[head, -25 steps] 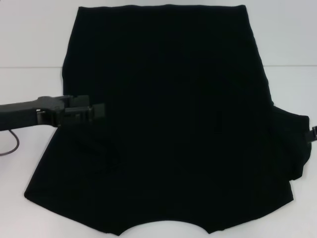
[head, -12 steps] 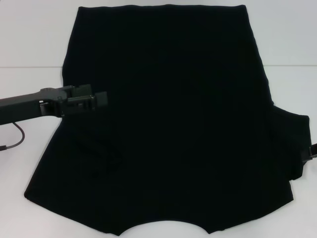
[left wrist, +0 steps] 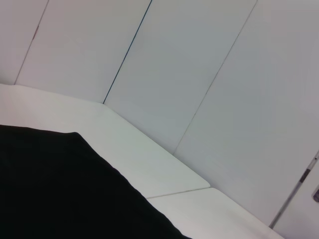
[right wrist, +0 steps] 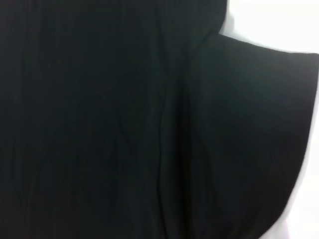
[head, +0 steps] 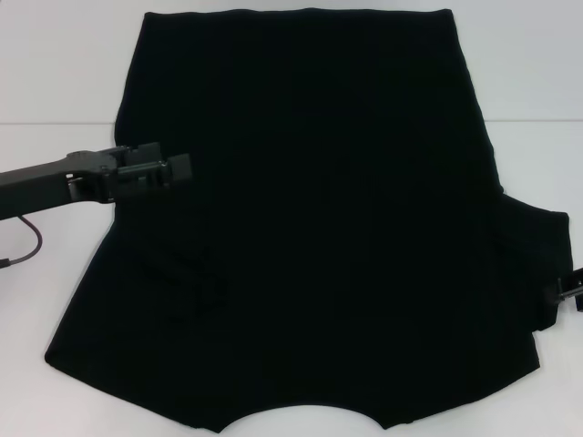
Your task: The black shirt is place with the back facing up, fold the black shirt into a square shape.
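The black shirt (head: pixel 310 228) lies spread flat over most of the white worktop (head: pixel 55 82), plain side up with no lettering showing. Its straight hem runs close along the far edge, its curved neckline sits at the near edge, and one short sleeve (head: pixel 537 269) juts out toward the right edge. Shallow creases (head: pixel 187 282) ruffle the cloth on the left part of the shirt.

In the head view the left gripper (head: pixel 178 169) reaches in from the left edge of the worktop on its long dark arm (head: pixel 46 187), with its tip over the left border of the shirt. Whether its fingers are parted or closed cannot be told here, and no cloth is seen pinched in them. A thin cable (head: pixel 27 246) loops under the arm above the bare worktop.

The left wrist view shows none of that gripper; it gives instead a corner of the shirt (left wrist: pixel 60 189) on the white top, a seam between two worktop panels (left wrist: pixel 179 191), and the pale panelled wall (left wrist: pixel 199 74) behind.

Of the right gripper (head: pixel 572 291) only a small dark piece shows at the right edge, just beside the sleeve, and its state cannot be told. The right wrist view fills with black fabric: the sleeve (right wrist: pixel 249 139) and the seam (right wrist: pixel 167 149) where it joins the body, which the head view barely shows
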You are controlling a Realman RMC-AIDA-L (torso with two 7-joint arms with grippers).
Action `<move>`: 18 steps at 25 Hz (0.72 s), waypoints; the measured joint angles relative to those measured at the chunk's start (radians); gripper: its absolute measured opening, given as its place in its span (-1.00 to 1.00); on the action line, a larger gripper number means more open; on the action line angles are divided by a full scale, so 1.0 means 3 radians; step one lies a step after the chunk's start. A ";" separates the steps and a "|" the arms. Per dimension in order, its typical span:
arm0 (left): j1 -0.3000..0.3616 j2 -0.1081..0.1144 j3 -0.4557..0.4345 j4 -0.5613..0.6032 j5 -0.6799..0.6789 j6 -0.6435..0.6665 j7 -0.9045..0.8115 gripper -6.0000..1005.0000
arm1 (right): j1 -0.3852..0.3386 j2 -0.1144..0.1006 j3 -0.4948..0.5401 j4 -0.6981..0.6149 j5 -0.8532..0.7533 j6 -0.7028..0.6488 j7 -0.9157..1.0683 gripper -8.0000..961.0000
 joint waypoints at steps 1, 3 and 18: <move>0.0002 0.0000 0.0000 0.0000 -0.0003 0.0000 0.0000 0.68 | 0.0007 0.0005 0.0000 0.0017 0.0002 0.0026 0.0002 0.23; 0.0002 0.0000 -0.0001 0.0000 -0.0005 0.0000 0.0001 0.68 | 0.0025 0.0018 0.0000 0.0043 0.0000 0.0070 0.0005 0.23; 0.0047 0.0000 -0.0007 0.0000 -0.0202 -0.0049 0.0007 0.68 | 0.0073 0.0080 -0.0092 0.0032 -0.0099 0.0170 0.0108 -0.18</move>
